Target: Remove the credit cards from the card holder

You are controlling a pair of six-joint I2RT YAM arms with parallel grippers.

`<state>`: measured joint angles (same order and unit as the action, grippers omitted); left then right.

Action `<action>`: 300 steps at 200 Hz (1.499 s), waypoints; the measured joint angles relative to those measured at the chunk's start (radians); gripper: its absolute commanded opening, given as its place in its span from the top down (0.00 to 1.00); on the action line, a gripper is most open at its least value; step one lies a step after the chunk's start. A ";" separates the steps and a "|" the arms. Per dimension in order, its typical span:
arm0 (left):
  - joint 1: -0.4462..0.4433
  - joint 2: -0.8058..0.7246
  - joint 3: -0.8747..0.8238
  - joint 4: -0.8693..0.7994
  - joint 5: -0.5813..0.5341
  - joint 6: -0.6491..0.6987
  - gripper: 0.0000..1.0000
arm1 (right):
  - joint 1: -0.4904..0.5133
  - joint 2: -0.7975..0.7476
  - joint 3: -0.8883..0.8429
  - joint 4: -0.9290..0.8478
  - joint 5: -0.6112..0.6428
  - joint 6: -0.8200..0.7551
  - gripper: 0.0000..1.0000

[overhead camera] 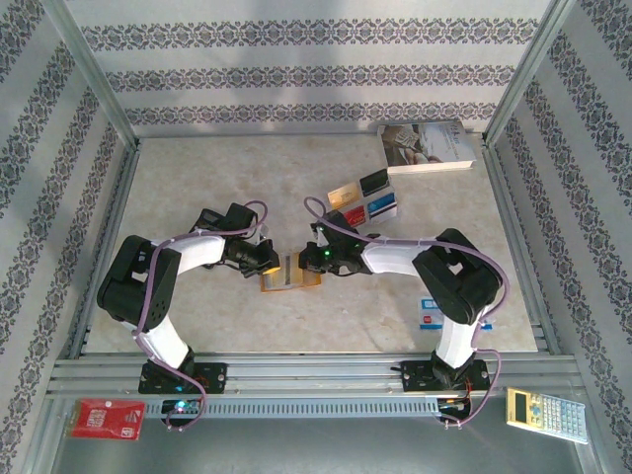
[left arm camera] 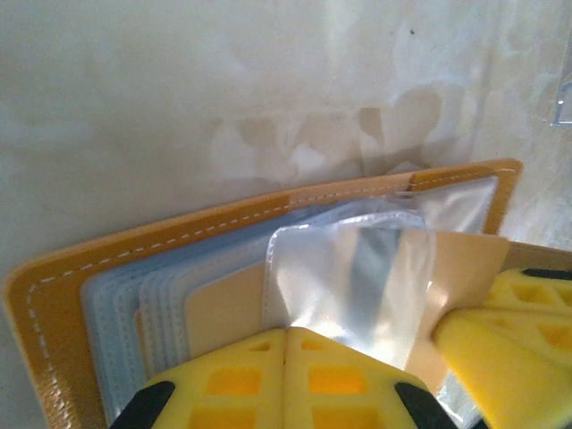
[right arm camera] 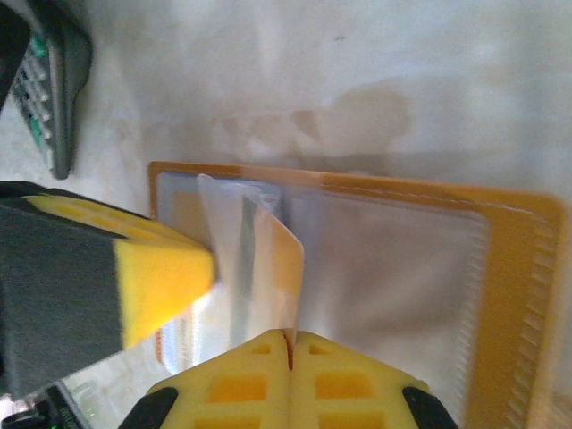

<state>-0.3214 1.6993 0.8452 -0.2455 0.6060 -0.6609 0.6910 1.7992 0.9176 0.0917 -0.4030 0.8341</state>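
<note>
We judge the job partly done. The card holder [overhead camera: 291, 276] lies open and flat on the table [overhead camera: 197, 188], between the two grippers. A few loose cards [overhead camera: 363, 197] lie beyond the holder on its right, well apart from it. A larger blue-and-white flat item lies nearer than the holder, further to its right. We take the loose cards to be ones already out.

The left gripper [left arm camera: 286, 344] is closed, with its fingers meeting on the near edge of a clear sleeve [left arm camera: 357, 277] that lifts up from the holder's lining. We read this as a steadying hold. The right gripper [right arm camera: 288, 344] is also closed, and it seems to pinch the edge of a tan card [right arm camera: 288, 264] that stands up out of the same sleeve.

So at least this one card is left to draw free. The stacked pockets on the holder's left half are too hazy for us to tell whether any more cards remain inside.
</note>
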 measured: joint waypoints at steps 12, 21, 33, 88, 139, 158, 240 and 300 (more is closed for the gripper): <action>0.000 0.000 0.003 -0.002 -0.001 0.000 0.93 | -0.021 -0.034 -0.026 -0.009 0.007 -0.002 0.99; 0.000 0.000 0.005 -0.005 -0.004 0.000 0.92 | -0.033 -0.055 -0.039 -0.012 0.022 -0.003 0.99; 0.000 0.000 0.007 -0.008 -0.005 0.000 0.90 | -0.047 -0.081 -0.052 -0.013 0.038 -0.008 0.99; 0.003 -0.084 0.016 -0.065 -0.060 -0.019 0.61 | -0.080 -0.238 -0.115 0.013 0.079 -0.043 1.00; 0.003 -0.307 -0.015 0.131 0.002 -0.161 0.32 | -0.135 -0.331 -0.129 0.165 -0.014 0.019 1.00; -0.002 -0.335 -0.053 0.267 0.047 -0.233 0.28 | -0.155 -0.331 -0.131 0.252 -0.064 0.085 1.00; -0.046 -0.311 -0.081 0.585 0.159 -0.395 0.50 | -0.186 -0.330 -0.134 0.503 -0.199 0.307 0.99; -0.046 -0.301 -0.066 0.644 0.180 -0.419 0.84 | -0.206 -0.323 -0.145 0.546 -0.227 0.354 0.99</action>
<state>-0.3676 1.3987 0.7795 0.3985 0.7860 -1.0801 0.4854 1.4761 0.7723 0.6380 -0.6300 1.1881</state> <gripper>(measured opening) 0.231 0.050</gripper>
